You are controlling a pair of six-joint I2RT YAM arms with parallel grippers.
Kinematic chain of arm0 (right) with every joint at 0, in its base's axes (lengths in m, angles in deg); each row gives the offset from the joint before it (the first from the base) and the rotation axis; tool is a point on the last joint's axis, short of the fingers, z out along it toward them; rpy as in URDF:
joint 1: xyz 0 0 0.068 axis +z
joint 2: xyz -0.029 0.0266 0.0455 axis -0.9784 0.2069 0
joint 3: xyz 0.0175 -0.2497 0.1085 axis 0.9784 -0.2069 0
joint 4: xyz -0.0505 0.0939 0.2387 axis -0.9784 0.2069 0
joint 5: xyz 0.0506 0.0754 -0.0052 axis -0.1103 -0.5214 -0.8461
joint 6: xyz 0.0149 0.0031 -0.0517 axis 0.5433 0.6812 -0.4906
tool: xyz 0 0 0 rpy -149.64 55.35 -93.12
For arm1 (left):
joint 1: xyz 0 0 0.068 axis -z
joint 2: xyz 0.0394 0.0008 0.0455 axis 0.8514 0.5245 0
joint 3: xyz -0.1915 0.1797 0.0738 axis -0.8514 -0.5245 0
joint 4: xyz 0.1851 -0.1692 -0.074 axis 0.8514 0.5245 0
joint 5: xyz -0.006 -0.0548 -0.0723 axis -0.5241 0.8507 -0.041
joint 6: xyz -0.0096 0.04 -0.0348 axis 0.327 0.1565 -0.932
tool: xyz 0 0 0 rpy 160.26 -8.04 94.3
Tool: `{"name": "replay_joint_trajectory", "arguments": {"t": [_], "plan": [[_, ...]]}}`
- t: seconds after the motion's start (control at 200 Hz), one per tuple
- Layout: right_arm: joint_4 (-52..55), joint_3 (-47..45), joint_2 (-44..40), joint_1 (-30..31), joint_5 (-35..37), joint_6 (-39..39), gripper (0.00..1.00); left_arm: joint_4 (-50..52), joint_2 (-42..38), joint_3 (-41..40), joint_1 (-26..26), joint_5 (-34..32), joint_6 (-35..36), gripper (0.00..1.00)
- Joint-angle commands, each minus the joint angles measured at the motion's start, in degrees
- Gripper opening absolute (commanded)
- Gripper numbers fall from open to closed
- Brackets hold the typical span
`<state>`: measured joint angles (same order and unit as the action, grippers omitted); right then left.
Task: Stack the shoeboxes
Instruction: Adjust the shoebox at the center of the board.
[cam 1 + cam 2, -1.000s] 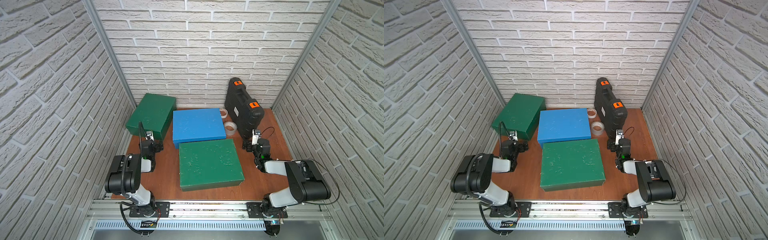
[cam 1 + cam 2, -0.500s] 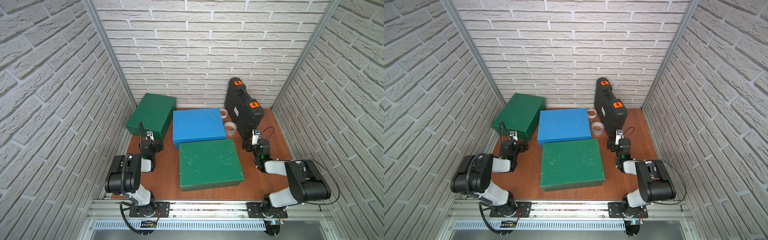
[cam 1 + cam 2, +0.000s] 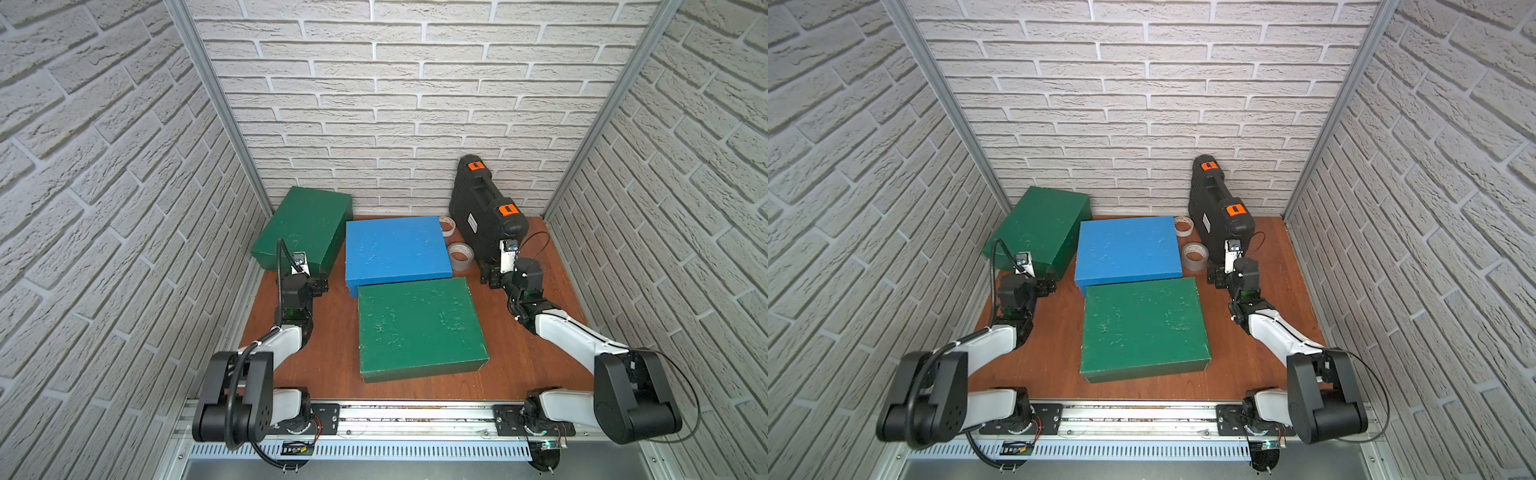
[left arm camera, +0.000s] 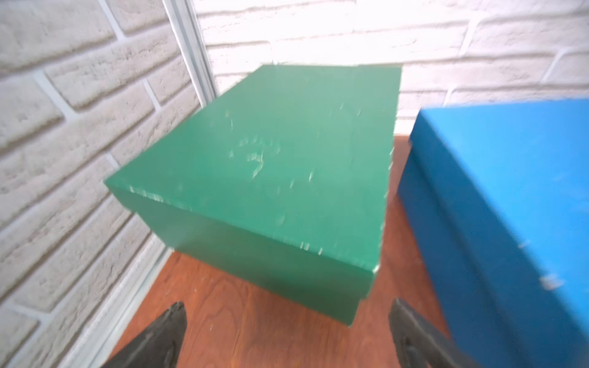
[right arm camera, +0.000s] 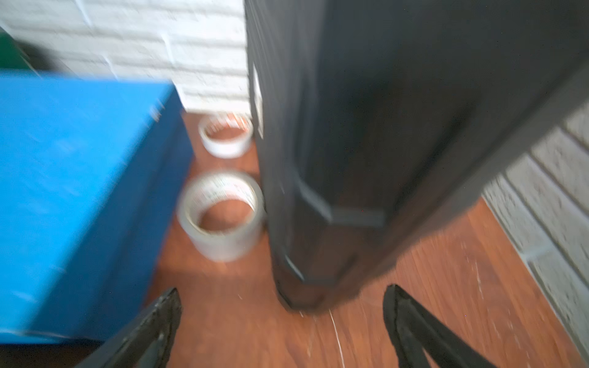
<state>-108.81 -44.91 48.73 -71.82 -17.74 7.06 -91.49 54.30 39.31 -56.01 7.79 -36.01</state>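
Far green shoebox (image 4: 271, 159) sits straight ahead of left gripper (image 4: 287, 306), long axis running away from it; left arm nearest. Both grippers spread, empty. Right gripper (image 5: 282, 290) faces black case (image 5: 366, 143).

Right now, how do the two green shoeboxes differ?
Near green box sits front centre; far green box sits in the back left corner. Near green box lies long side across the table; far green box runs long side toward the back wall. Shared: dark green, scuffed closed lids.
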Motion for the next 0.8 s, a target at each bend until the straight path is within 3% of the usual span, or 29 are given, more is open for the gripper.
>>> {"name": "replay_joint_trajectory", "arguments": {"t": [0.0,0.195,0.3,0.385,0.47,0.575,0.625,0.715,0.795], "plan": [[8.3,1.5,-3.2,2.0,-1.9,3.0,0.99,11.0,-5.9,3.7,0.5,-0.5,-5.1,0.98],[21.6,8.5,-10.4,2.8,-3.4,13.2,0.99,32.3,-18.0,10.5,0.3,6.9,-18.6,0.98],[23.2,9.0,-16.2,2.9,-7.6,15.3,0.99,35.7,-23.4,10.3,0.1,8.9,-21.2,0.98],[24.6,7.5,-22.6,2.9,-7.6,18.2,0.99,34.5,-28.6,8.3,-1.5,15.7,-22.4,0.98],[29.2,6.8,-28.3,2.9,-0.7,24.9,0.99,35.5,-34.4,7.2,-3.4,20.2,-25.6,0.98],[44.3,9.8,-31.0,2.8,13.8,36.7,0.99,43.8,-40.1,6.1,-4.4,11.8,-36.6,0.98],[51.4,11.3,-31.3,2.6,16.9,40.0,0.99,45.7,-42.9,5.0,-5.7,13.2,-38.4,0.98],[49.3,9.9,-33.2,2.6,10.6,35.1,0.99,48.0,-47.7,3.9,-7.0,19.9,-37.3,0.98],[49.4,8.3,-34.6,2.6,7.3,35.5,0.99,51.9,-52.0,3.1,-7.0,22.5,-36.0,0.98]]}}
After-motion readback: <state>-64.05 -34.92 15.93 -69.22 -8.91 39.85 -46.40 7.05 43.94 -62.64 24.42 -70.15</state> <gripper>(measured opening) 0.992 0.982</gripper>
